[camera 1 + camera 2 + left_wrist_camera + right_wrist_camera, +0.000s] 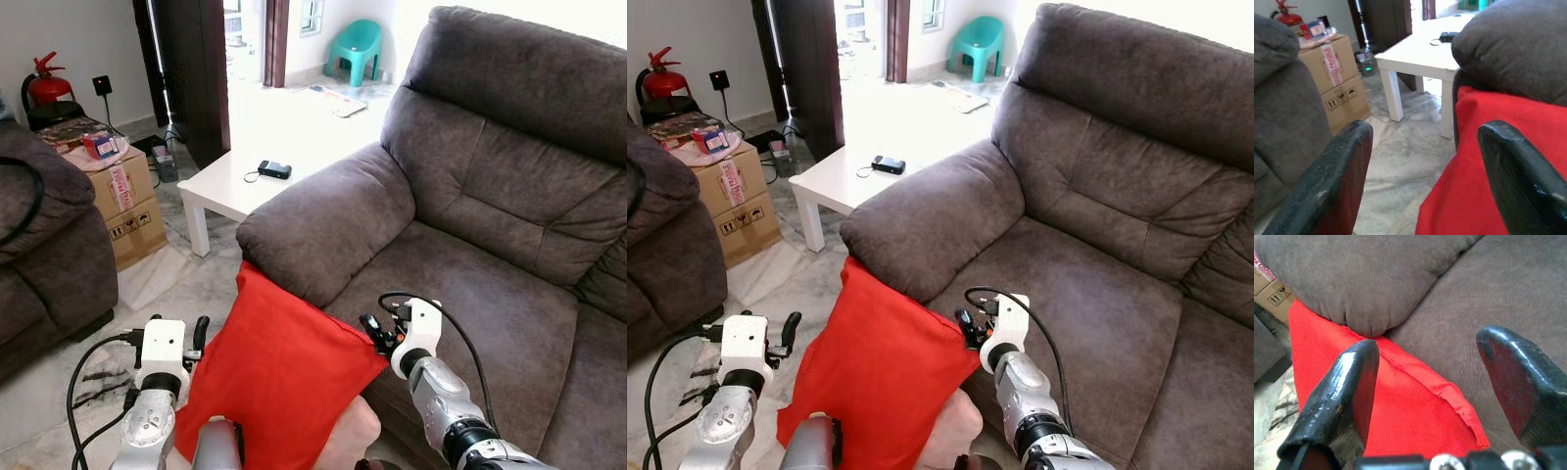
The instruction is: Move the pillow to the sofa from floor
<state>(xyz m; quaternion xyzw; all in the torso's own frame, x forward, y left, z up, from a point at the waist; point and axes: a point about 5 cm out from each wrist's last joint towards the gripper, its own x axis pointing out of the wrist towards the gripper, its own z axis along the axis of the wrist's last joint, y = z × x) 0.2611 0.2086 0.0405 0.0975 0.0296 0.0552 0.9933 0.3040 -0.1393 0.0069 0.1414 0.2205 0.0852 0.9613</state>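
Observation:
A red pillow (279,372) stands tilted on the floor, its top corner leaning against the front of the grey sofa's armrest (323,220). My left gripper (203,338) is open at the pillow's left edge; in the left wrist view the pillow (1498,161) lies beside one finger (1518,176). My right gripper (372,331) is open at the pillow's right corner, just above the sofa seat (490,294). In the right wrist view that corner (1449,396) lies between the open fingers, untouched.
A low white table (230,186) with a black device (274,169) stands beyond the armrest. Cardboard boxes (127,201) and another dark sofa (44,255) are on the left. Cables (93,377) lie on the marble floor. Something pale pink (351,436) sits under the pillow.

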